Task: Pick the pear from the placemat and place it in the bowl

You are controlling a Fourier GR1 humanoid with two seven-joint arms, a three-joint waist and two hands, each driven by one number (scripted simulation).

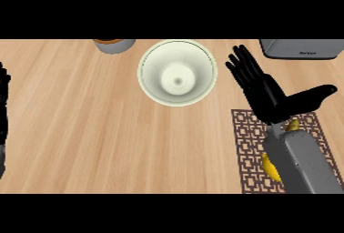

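Here your yellow pear (270, 166) lies on the brown lattice-patterned placemat (250, 136), mostly hidden under the grey right forearm, so you see only slivers of it. The black right hand (269, 93) hovers above the mat's far end, fingers straight and spread, thumb wide, holding nothing. The cream round bowl (177, 73) stands left of it. The left hand (4, 104) rests cut off at the left edge; you cannot tell its fingers.
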